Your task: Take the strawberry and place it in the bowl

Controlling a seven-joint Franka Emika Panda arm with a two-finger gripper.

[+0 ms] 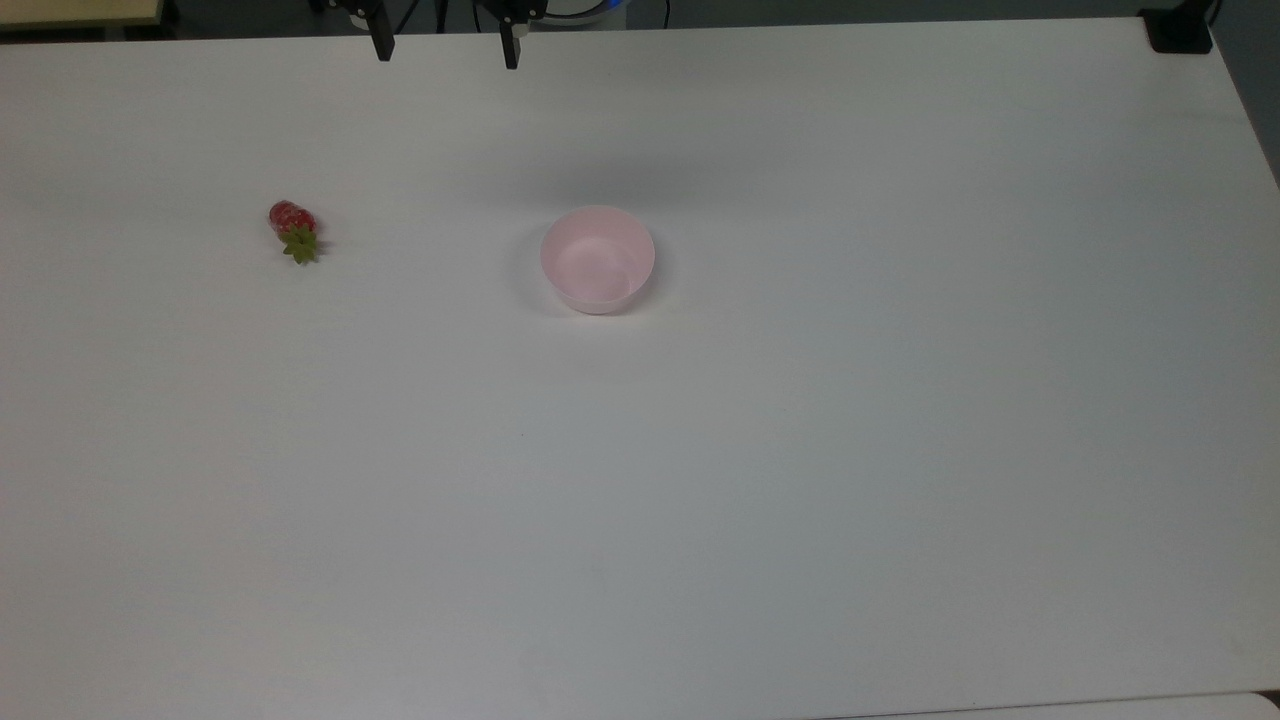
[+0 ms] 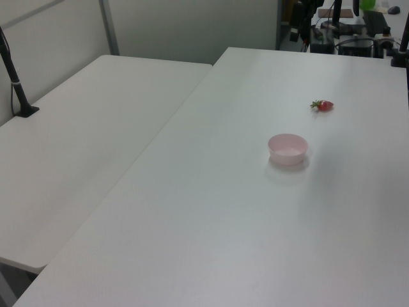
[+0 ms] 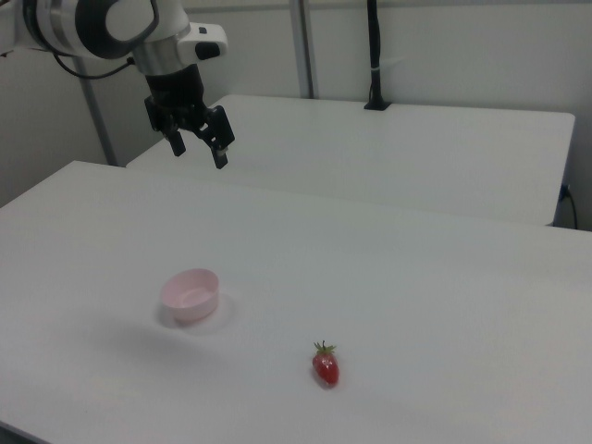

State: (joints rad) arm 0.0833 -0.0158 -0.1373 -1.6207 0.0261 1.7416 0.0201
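Tool (image 3: pixel 197 148) hung above the counter (image 1: pixel 800 500), fingers apart, empty. Strawberry (image 1: pixel 293 229) lay well apart from bowl (image 1: pixel 598 259), nearer the top view's left edge.

Overhead plus two opposite oblique table (image 1: pixel 800 500) views

2 white tables (image 3: pixel 388 231), grey wall (image 3: pixel 462 55)

The arm (image 3: pixel 102 28) is built of rounded white shells with black bands at the joints (a dark cable trails near its upper segment). Its gripper (image 3: pixel 197 146) is all black, a blocky palm with two narrow, straight-sided fingers (image 1: pixel 381 42).
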